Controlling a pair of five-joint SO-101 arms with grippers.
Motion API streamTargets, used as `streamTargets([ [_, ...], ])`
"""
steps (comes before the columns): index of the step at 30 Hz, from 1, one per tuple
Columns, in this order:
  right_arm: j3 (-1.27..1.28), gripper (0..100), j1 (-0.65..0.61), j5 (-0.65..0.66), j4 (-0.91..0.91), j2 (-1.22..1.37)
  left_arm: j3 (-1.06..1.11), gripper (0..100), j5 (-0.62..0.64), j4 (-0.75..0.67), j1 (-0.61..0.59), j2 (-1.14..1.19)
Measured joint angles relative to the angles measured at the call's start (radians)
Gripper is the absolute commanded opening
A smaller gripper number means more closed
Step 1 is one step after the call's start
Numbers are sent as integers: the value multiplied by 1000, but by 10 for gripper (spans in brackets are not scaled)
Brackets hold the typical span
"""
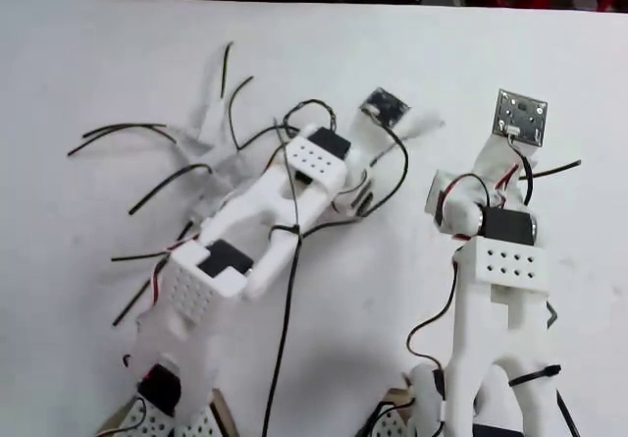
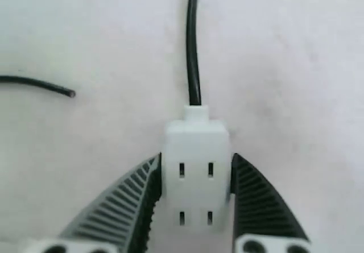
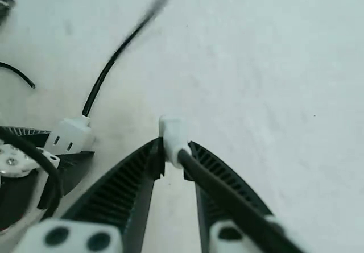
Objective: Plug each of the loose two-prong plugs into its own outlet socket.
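Left jaws pinch the socket block (image 2: 195,168); right jaws pinch a plug (image 3: 170,131), prongs hidden.

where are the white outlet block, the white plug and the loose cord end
outlet block (image 2: 196,176), left wrist view, face between the slots
plug (image 3: 172,132), right wrist view, its white body
loose cord end (image 2: 69,93), left wrist view, the cut tip

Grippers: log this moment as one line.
left gripper: shut on outlet block | right gripper: shut on plug | plug: apart from outlet block, not inserted
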Motion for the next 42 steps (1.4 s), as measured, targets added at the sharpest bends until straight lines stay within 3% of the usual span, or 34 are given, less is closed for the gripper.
streamTargets([
  [6,0,17,0,0,0,0,-15,85,-247,121,0,-2],
  [11,0,17,0,0,0,0,-18,205,-353,201,-2,-3],
  [19,0,17,0,0,0,0,-71,206,-321,310,9,-2],
  [33,0,17,2,0,0,0,-499,72,-261,626,49,-2],
  [37,0,17,0,0,0,0,-497,19,-261,632,48,-48],
  [42,0,17,0,21,3,0,-359,23,-261,632,46,-288],
])
